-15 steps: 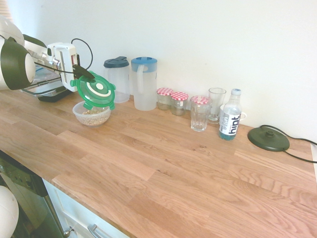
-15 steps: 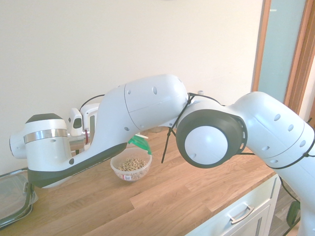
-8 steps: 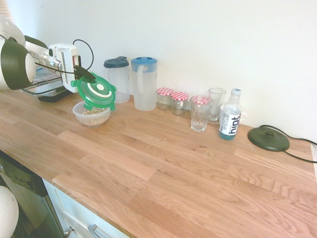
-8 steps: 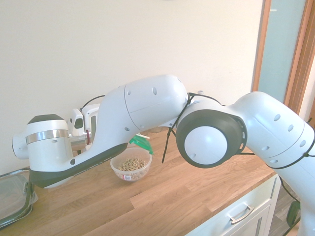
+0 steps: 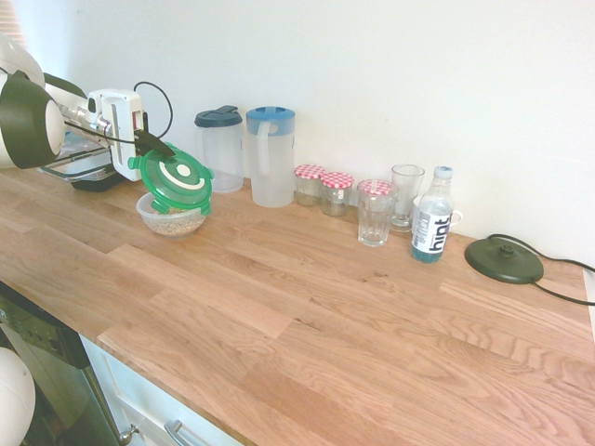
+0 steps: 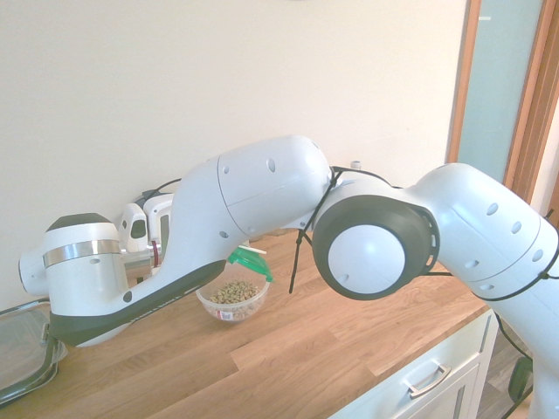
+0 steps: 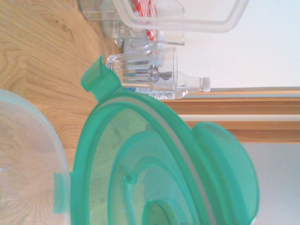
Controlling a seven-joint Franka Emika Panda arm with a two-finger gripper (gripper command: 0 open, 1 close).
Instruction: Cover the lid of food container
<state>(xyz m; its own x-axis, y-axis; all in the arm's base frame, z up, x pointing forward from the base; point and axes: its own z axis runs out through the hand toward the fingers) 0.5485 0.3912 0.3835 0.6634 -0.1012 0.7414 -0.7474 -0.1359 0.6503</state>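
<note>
First exterior view shows a wide stretch of bare wooden surface (image 5: 307,307) nearest the camera, with nothing standing on it. Beyond that, at the left, the food container (image 5: 171,216) sits on the wood, a small clear bowl with a layer of grain in it. The lid (image 5: 174,180) hangs tilted over the bowl's back rim, its green face with white rings turned toward the camera and its lower edge down at or inside the bowl's mouth; whether it touches the rim cannot be told. The gripper (image 5: 149,143) comes in almost level from the left and is clenched on the lid's upper edge.

Just behind the bowl and to its right stand two tall clear jugs (image 5: 271,155), one with a dark top and one with a blue top, close enough that the lid's right edge overlaps the darker one in this view. Further right along the wall come three jars with red-checked caps (image 5: 336,192), two drinking glasses (image 5: 376,212), a small water bottle (image 5: 431,227) and a flat dark round base (image 5: 504,259). Behind the gripper, against the wall, lies a clear black-rimmed box (image 5: 82,167).

In the second exterior view the arm's big white links cover most of the lid, leaving only a green edge above the grain-filled bowl.
</note>
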